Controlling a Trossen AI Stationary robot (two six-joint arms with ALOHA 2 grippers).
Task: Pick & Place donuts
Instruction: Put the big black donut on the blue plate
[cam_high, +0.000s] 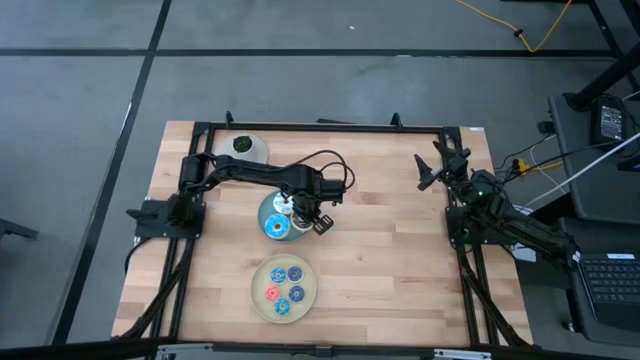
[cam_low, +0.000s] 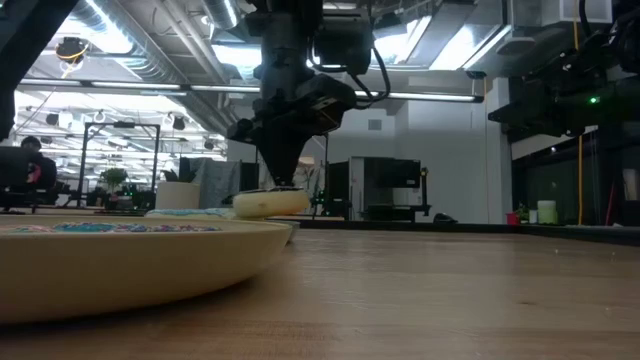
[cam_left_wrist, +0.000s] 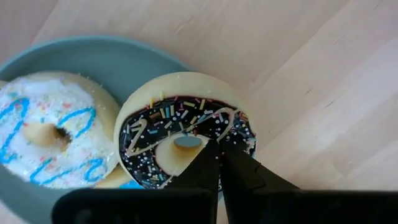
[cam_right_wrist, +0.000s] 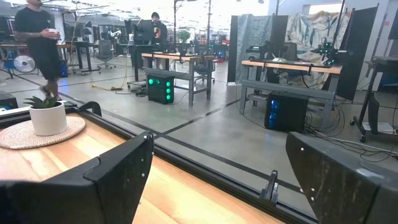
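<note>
The left gripper (cam_left_wrist: 217, 163) is closing narrowly on the rim of the chocolate-sprinkled donut (cam_left_wrist: 184, 138), which is over the blue plate's (cam_left_wrist: 118, 63) edge. I judge that setting it down on the blue plate is coming next. The right gripper (cam_right_wrist: 217, 180) is waiting wide open at the table's right edge.

Room: a grey concrete floor (cam_high: 320, 70) crossed by dark seams is seen around the wooden surface (cam_high: 380, 250). Workbenches (cam_right_wrist: 286, 65), a potted plant (cam_right_wrist: 46, 112) on a woven mat, ceiling strip lights (cam_low: 440, 45) and a standing person (cam_right_wrist: 38, 43) are shown beyond.
</note>
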